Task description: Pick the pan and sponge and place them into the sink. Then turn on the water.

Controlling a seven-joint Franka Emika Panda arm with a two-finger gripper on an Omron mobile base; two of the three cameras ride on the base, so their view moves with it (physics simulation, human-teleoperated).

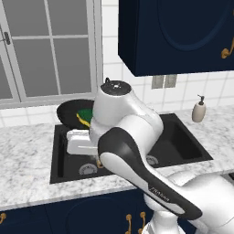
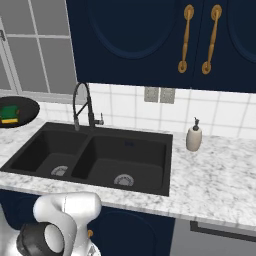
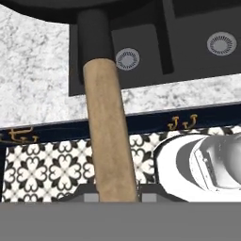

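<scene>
Holding the pan [image 1: 73,114] by its wooden handle, my pincer [image 3: 113,197] is clenched tight. It hangs above the sink [image 2: 150,187] (the sponge [image 2: 9,114] rides inside it). Nothing is in the sink yet, and no water runs.

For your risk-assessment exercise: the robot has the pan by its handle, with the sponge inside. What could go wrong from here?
1. The sponge lies loose in the pan; tilting could tip it onto the counter.
2. The gripper is shut on the wooden handle far from the bowl, so the pan may sag or twist.
3. The faucet stands near the sink path.
</scene>
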